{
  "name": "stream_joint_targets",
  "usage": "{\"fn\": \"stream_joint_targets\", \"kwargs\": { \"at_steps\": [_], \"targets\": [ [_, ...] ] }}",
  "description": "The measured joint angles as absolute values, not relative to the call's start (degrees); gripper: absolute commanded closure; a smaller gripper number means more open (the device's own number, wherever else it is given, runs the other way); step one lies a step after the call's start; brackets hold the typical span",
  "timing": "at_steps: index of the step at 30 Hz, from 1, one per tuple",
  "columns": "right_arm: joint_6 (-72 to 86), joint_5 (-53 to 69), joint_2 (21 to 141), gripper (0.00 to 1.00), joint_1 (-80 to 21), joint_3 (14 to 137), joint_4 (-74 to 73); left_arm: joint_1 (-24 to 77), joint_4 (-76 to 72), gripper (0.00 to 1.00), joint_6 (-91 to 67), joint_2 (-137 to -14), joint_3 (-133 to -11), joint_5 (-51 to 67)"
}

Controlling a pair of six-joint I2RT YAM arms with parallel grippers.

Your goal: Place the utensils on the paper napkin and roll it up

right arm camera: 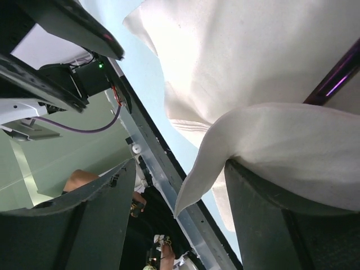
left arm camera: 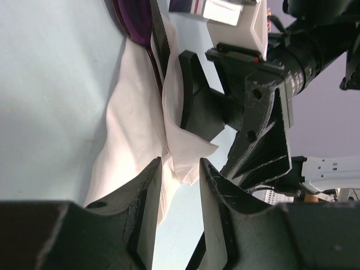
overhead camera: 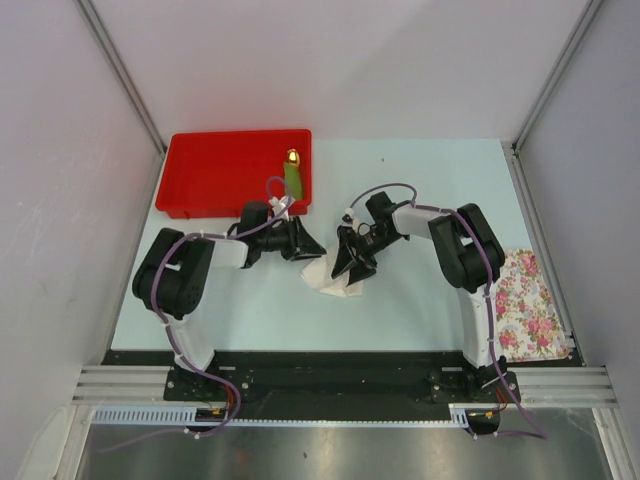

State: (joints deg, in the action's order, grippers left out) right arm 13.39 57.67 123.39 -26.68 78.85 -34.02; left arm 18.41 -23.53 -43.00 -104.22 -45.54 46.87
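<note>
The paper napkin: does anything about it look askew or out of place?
Yes. The paper napkin lies bunched and creased between the arms, neither flat nor a tidy roll. A fold drapes over one finger of the right end effector. The spoon pokes out of one end.

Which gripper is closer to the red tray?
Left. The left gripper is just in front of the red tray; the right gripper is farther right, at the napkin.

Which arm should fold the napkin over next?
Probably the right. Its open gripper is on the napkin, with a flap draped over one finger, so it could carry that over the spoon. The left gripper only straddles a corner at the edge, without pinching it.
</note>
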Motion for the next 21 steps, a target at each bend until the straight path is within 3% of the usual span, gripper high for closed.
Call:
{"fn": "stream_joint_targets", "kwargs": {
  "at_steps": [11,12,21],
  "targets": [
    [14.48,58.04,123.24,0.22,-26.79,78.83,-33.56,19.0,-20.12,0.6,-42.54,-104.09,-47.75,46.83],
    [14.5,58.06,123.22,0.18,-26.81,78.83,-33.54,19.31,-19.49,0.6,-42.5,-104.14,-48.21,46.81],
    [14.57,58.52,122.76,0.11,-27.0,78.78,-33.28,23.77,-20.47,0.71,-44.66,-106.98,-53.41,46.85]
  ]
}}
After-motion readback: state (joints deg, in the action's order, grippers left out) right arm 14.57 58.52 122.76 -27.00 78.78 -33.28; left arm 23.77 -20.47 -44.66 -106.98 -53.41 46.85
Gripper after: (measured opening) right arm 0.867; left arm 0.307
